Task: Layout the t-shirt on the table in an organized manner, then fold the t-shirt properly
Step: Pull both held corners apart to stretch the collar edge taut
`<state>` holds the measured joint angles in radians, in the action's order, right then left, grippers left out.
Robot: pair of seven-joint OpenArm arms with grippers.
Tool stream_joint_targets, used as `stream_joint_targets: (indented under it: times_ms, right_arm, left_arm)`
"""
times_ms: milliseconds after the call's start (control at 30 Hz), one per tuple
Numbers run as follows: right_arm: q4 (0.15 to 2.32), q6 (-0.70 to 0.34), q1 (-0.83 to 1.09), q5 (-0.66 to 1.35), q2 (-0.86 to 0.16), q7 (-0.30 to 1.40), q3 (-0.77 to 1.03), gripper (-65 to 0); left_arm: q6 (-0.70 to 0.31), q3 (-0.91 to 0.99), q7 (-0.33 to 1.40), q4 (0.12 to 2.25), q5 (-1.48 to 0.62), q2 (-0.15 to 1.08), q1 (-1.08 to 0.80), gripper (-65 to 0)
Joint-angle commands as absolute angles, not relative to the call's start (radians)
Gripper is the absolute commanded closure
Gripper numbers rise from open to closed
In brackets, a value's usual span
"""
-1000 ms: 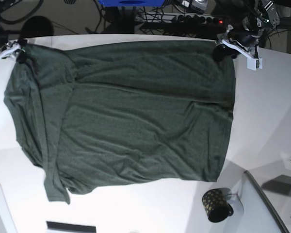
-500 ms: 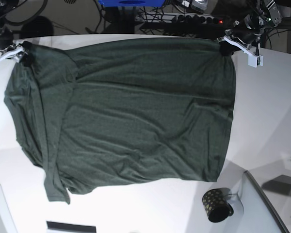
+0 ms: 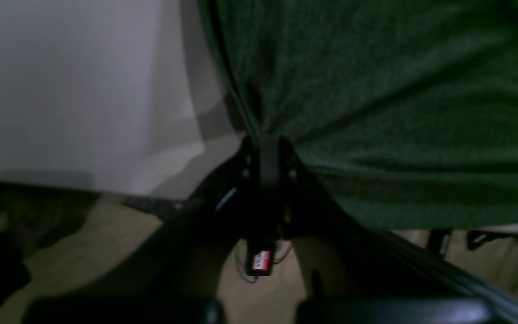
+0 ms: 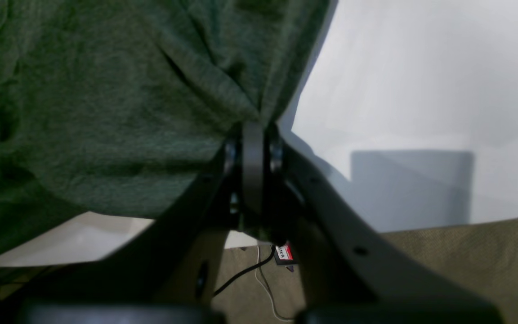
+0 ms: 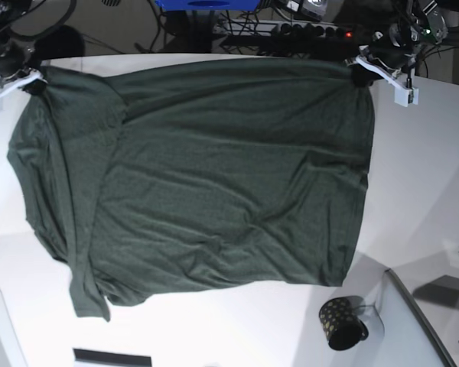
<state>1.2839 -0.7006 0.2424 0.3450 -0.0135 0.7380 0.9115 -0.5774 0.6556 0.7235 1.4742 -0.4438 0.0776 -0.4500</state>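
Left pincer (image 5: 361, 73) is clamped on one far corner of the t-shirt (image 5: 214, 176), and the right pincer (image 5: 32, 82) is clamped on the opposite far corner; both wrist views show the jaws closed with green cloth bunched between them. Between and nearward of the two pincers, the t-shirt lies spread face-flat over the worktop (image 5: 421, 176), its far edge drawn fairly taut along the worktop's far rim. Well away from the left pincer, beyond the shirt's near corner, stands a dark dotted mug (image 5: 341, 322). Judgement: the layout step is in hand, folding not begun. The next move calls for lowering both corners evenly and releasing without dragging cloth off the rim; creases near the sleeve remain.
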Motion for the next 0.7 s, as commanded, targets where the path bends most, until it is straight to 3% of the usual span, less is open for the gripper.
stream_joint_targets:
  times_ms: [0,400,667]
  right_arm:
    - [1.302,-0.698,0.260,0.320,-0.018,0.789,0.911,-1.4]
    - [1.523,-0.698,0.272,0.317,-0.018,0.975,0.909,-0.2]
    - [1.587,-0.698,0.259,0.315,-0.018,1.043,0.908,-0.2]
  left_arm:
    - [-0.584,0.661,0.714,1.511,-0.453,0.090,-0.453,0.0]
    - [-0.584,0.659,0.717,1.573,-0.452,0.087,-0.495,0.0]
    - [-0.584,0.661,0.816,1.662,-0.453,0.082,-0.496,0.0]
